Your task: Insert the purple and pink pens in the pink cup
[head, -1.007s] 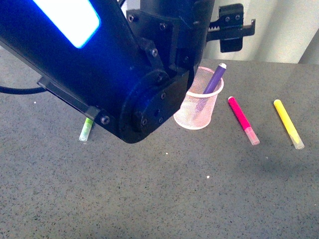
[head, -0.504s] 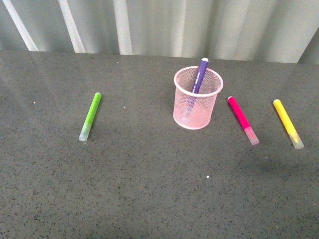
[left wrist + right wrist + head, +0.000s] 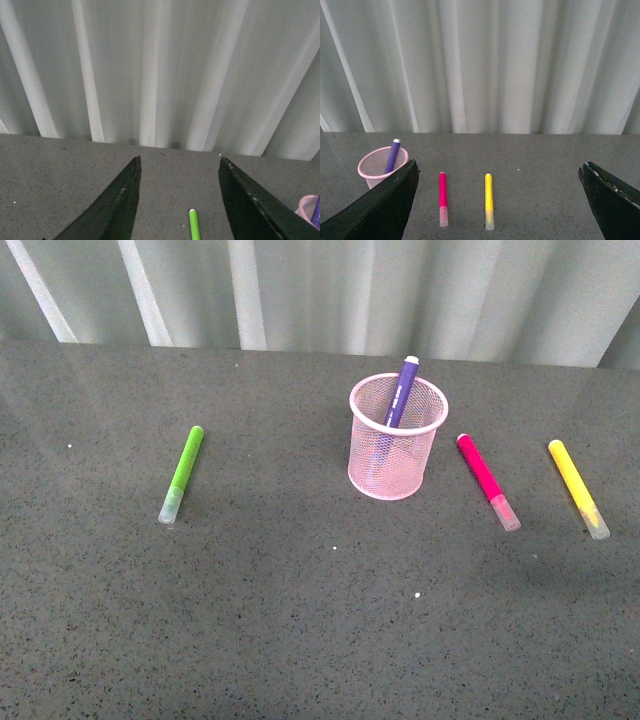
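The pink cup (image 3: 396, 445) stands upright at the middle back of the table. The purple pen (image 3: 402, 390) stands inside it, leaning on the rim, its tip poking above. Right of the cup, the pink pen (image 3: 487, 480) lies flat on the table with its clear cap toward me. Neither arm shows in the front view. My right gripper (image 3: 499, 165) is open and empty, high above the table, with the pink pen (image 3: 442, 197) and the cup (image 3: 375, 167) ahead of it. Also open and empty, my left gripper (image 3: 180, 160) has the cup's rim (image 3: 307, 207) at the frame edge.
A yellow marker (image 3: 578, 488) lies right of the pink pen, roughly parallel to it. A lime-green marker (image 3: 181, 472) lies far left of the cup and shows between the left fingers (image 3: 112, 205). A pale curtain (image 3: 320, 290) hangs behind the grey table (image 3: 300, 620).
Two seconds ago the left arm filled the front view over the cup; it has withdrawn out of that view. The purple pen stays in the cup. Nothing on the table moved in the last half second.
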Controlling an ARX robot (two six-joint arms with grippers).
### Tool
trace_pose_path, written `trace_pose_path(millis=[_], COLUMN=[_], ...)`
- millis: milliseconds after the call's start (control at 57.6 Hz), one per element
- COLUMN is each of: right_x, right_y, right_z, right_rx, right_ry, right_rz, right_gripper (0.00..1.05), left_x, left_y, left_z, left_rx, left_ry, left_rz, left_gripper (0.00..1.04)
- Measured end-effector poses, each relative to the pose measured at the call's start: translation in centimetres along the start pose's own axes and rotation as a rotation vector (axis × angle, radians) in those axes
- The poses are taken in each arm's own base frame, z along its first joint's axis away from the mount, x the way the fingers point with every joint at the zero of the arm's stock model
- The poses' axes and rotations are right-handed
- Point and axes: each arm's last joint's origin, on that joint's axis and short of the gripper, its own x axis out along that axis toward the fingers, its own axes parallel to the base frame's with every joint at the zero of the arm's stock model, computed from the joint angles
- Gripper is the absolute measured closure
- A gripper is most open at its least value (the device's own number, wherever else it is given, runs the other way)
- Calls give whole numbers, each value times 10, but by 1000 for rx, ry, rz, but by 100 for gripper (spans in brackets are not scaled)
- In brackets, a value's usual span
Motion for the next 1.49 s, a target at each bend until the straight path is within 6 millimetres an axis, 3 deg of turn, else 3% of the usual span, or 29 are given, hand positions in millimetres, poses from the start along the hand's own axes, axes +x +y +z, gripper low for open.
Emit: trace_pose_path(millis=[156, 521, 955, 1494], right_x=[0, 0, 0, 0], right_y=[0, 0, 0, 0], right_z=[0, 0, 0, 0], right_rx=[0, 0, 0, 0], right_ry=[0, 0, 0, 0], right_rz=[0, 0, 0, 0], right_gripper=[7, 7, 7, 7], left_x=[-19, -47, -68, -81], left_y=[1, 1, 2, 2], left_z=[-19, -46, -63, -61], left_rx=[9, 20, 20, 22], left_ry=[-3, -5, -14, -34], left_rz=[0, 0, 0, -1], left_gripper=[101, 101, 101, 101])
